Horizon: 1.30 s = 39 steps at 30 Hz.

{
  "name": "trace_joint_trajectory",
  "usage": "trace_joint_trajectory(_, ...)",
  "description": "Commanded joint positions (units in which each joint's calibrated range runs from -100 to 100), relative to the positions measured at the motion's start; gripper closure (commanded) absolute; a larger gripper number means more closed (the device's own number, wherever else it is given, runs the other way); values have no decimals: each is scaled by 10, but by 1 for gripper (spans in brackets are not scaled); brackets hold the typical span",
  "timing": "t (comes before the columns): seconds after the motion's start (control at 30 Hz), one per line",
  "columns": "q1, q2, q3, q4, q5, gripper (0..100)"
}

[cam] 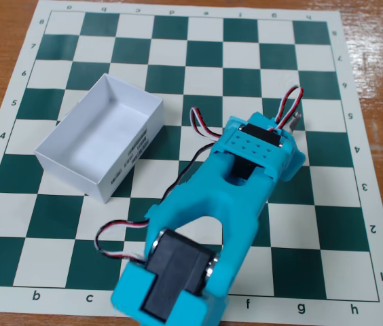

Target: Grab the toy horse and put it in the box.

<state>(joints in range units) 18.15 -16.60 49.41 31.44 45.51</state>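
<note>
The white box (100,138) lies open and empty on the chessboard's left half, with its black label on the long side that faces the arm. My blue arm reaches from the bottom edge up to the board's right middle. The gripper (281,139) is at its far end, seen from above; the wrist housing hides the fingers. A small grey bit (295,121) shows just past the wrist, beside the red, white and black wires. I cannot tell whether it is the toy horse. No horse shows plainly anywhere else on the board.
The green and white chessboard mat (185,47) covers most of the wooden table (381,41). A servo block (171,278) of the arm fills the bottom centre. Loose wires loop out at the arm's left side (113,231).
</note>
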Motion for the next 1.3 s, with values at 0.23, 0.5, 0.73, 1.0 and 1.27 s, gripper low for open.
trace_joint_trajectory(0.23,21,93,-69,-83,16,69)
trace_joint_trajectory(0.5,30,154,-101,-108,24,69)
trace_joint_trajectory(0.73,32,194,-135,-122,25,69)
trace_joint_trajectory(1.0,33,231,-155,-142,25,69)
trace_joint_trajectory(1.27,28,257,-155,-166,28,69)
